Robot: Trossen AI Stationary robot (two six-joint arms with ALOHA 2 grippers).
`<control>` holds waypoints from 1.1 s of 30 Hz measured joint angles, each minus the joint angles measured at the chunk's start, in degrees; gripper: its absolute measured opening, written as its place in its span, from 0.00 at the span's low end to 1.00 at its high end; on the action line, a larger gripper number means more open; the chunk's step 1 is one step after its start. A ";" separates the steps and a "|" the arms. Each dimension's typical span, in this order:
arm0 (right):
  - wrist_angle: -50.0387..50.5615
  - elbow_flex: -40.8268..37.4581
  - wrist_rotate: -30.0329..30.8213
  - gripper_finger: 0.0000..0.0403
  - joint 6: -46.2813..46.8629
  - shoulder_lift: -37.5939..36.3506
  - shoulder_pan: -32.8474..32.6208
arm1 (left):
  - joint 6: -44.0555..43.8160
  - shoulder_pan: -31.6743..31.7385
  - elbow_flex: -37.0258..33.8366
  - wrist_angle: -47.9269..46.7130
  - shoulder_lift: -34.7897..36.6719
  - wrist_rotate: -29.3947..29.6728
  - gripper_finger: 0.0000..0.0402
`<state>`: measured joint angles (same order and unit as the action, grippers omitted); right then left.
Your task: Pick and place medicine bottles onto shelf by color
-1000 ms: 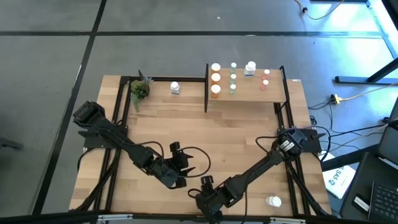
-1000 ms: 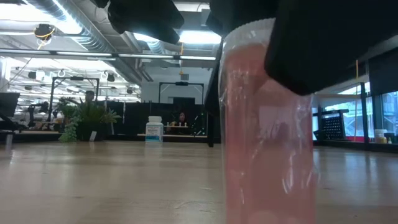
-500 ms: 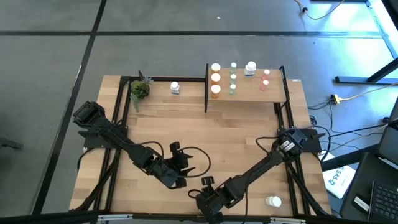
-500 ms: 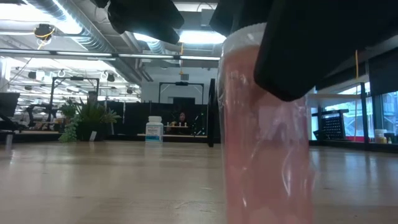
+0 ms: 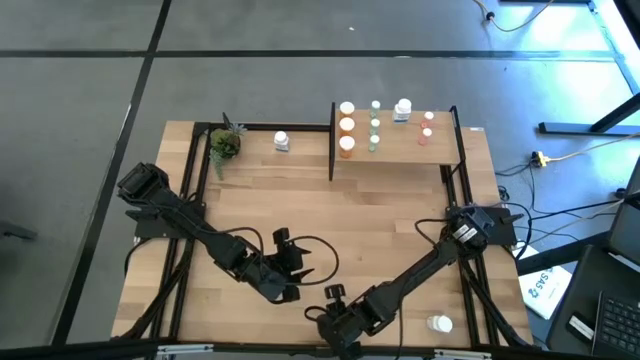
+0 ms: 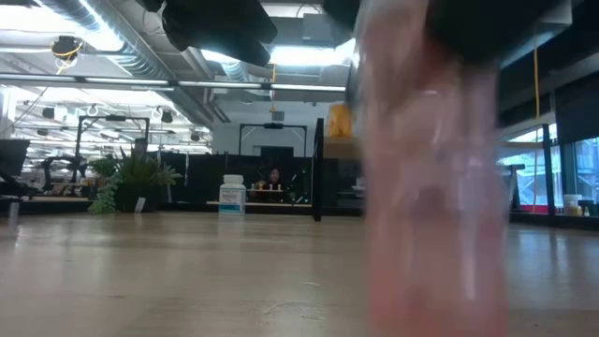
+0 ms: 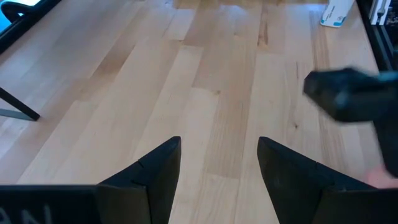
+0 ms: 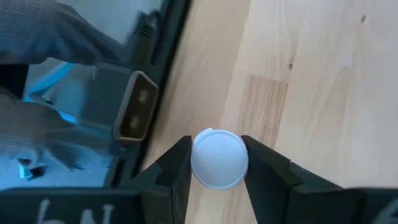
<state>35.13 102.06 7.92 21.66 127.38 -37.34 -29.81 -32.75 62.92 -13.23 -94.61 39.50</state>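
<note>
The right gripper (image 8: pixel 217 171) sits at the near edge of the table (image 5: pixel 380 200), down close to the wood. Its two fingers press on either side of a pinkish bottle (image 6: pixel 430 187), whose white cap (image 8: pixel 219 158) fills the gap between them in the right wrist view. The bottle stands upright with its long axis vertical; whether its base is on the wood or just off it cannot be told.

The shelf (image 5: pixel 440 150) lies at the far edge of the table, well apart from the gripped bottle, on the right arm's side. The carry therefore seems to run straight away from the near edge. The pinkish bottles already on the shelf (image 5: pixel 425 130) stand toward its right end, beside the orange (image 5: pixel 346 125) and green (image 5: pixel 374 125) rows, so that end is the likely target.

The left gripper (image 7: pixel 217 180) hovers just beside the right one, its fingers spread and empty over bare wood. One white bottle (image 5: pixel 439 323) lies near the table's near right corner, and another (image 5: pixel 281 141) stands beside the potted plant (image 5: pixel 224 143).
</note>
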 joint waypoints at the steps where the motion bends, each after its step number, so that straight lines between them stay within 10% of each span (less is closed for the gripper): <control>1: 0.31 0.00 0.00 0.32 -0.38 -0.57 -0.11 | 0.00 0.00 0.00 0.00 0.00 0.01 0.51; 33: 35.78 0.07 19.96 0.32 15.30 -26.60 0.97 | 7.24 0.66 -0.04 4.25 1.11 -1.85 0.51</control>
<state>70.91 102.13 27.88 36.95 100.78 -36.37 -22.58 -32.09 62.88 -8.98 -93.50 37.65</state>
